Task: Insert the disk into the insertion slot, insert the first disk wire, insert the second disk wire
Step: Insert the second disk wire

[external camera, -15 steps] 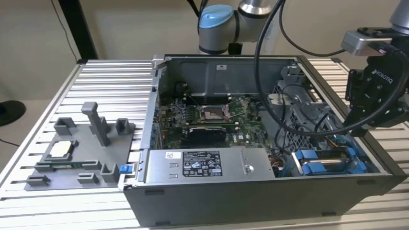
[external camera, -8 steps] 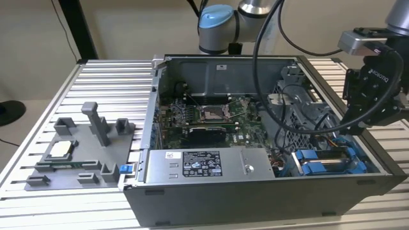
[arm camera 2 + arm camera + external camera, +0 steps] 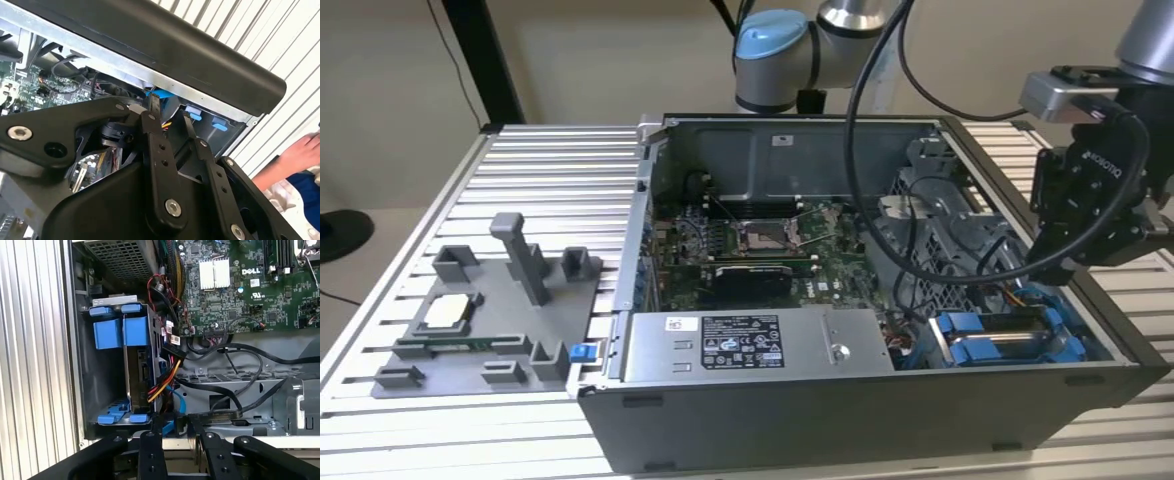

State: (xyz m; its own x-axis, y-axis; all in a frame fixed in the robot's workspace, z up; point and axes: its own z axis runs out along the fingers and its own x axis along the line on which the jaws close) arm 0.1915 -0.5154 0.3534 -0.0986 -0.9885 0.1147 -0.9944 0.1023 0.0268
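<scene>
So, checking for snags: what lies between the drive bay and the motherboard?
In the first wrist view, a bundle of coloured wires hangs between the drive bay and the motherboard.

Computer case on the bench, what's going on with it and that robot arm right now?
A robot arm's gripper hangs over the open computer case, just beside the insertion slot. The disk, in its blue carrier, appears to sit in that slot already. A bundle of coloured wires lies close to the gripper; whether any is plugged in is unclear. A person's hand shows outside the case.
</scene>
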